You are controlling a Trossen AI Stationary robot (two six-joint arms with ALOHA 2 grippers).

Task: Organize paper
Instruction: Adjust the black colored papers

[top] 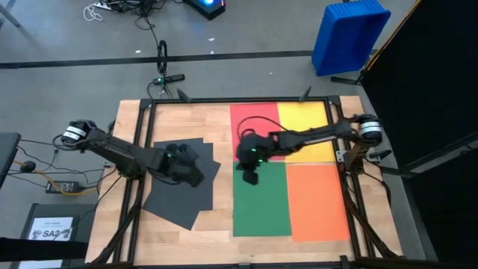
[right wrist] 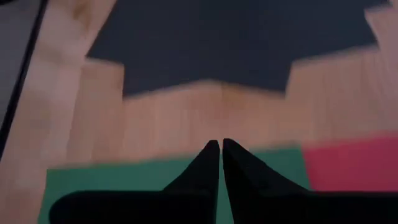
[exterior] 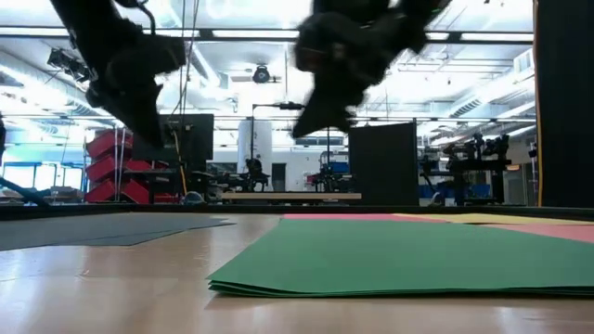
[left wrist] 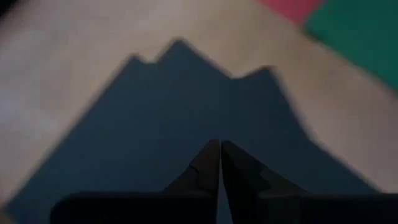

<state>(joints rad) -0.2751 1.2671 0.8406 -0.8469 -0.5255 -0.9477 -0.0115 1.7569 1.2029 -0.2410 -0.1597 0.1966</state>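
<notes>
Dark grey sheets [top: 183, 187] are overlain by the closed, empty left gripper [top: 196, 179]; the closed right gripper [top: 249, 177] is held over the green sheet [top: 261, 202], beside red [top: 252, 118], yellow [top: 305, 127] and orange [top: 317, 200] sheets.

On the pale wooden plank surface [top: 187, 119], a fanned stack of dark grey paper sheets [top: 179, 198] lies on the left half. On the right half four flat sheets sit edge to edge in a block: the red paper sheet [top: 250, 116] at the far left, the yellow paper sheet [top: 306, 123] to its right, the green paper sheet [top: 261, 202] in front of the red, the orange paper sheet [top: 317, 202] in front of the yellow. A strip of bare wood separates stack and block. The left claw [top: 196, 179] hangs over the dark stack, seemingly near its right edge; the right claw [top: 250, 177] hangs over the green sheet's far left corner.
</notes>
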